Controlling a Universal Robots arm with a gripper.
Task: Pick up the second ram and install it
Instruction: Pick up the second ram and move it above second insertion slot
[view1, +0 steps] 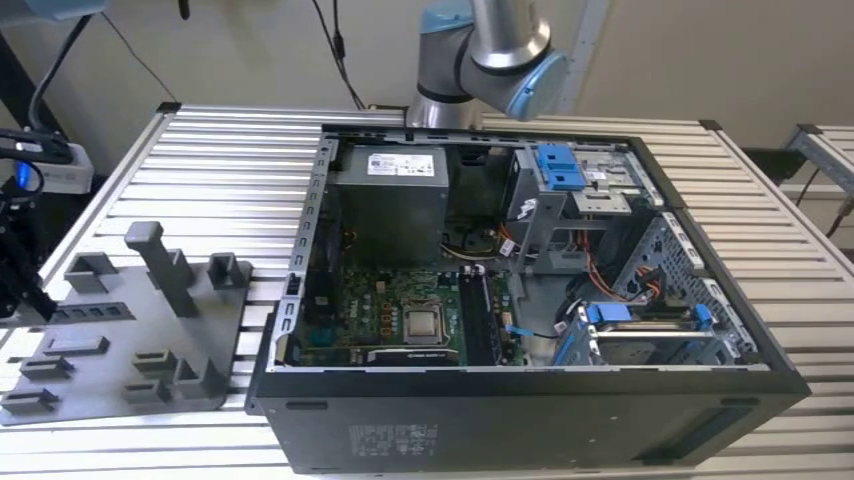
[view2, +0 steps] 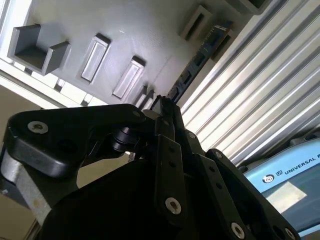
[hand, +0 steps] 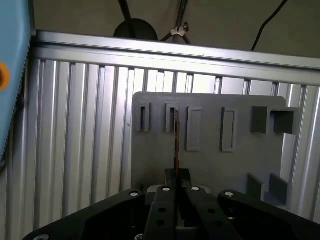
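Observation:
The second ram (view2: 200, 57) is a thin blue board with black chips. It reaches out from my gripper (view2: 162, 102) over the grey fixture tray (view2: 145, 30). In the first wrist view the ram (hand: 176, 135) shows edge-on as a thin line above the gripper (hand: 176, 175), whose black fingers are shut on its end. In the exterior view the gripper (view1: 35, 305) sits at the far left over the tray (view1: 127, 335), and the ram (view1: 94, 312) shows as a dark strip beside it. Whether the strip is clear of its slot I cannot tell.
An open black computer case (view1: 534, 410) lies on the slatted metal table (view1: 227, 170), at the exterior view's right of the tray. Its green motherboard (view1: 400, 310) faces up, with blue drive clips (view1: 561, 165) beside it. The arm's base (view1: 474, 50) stands behind the case.

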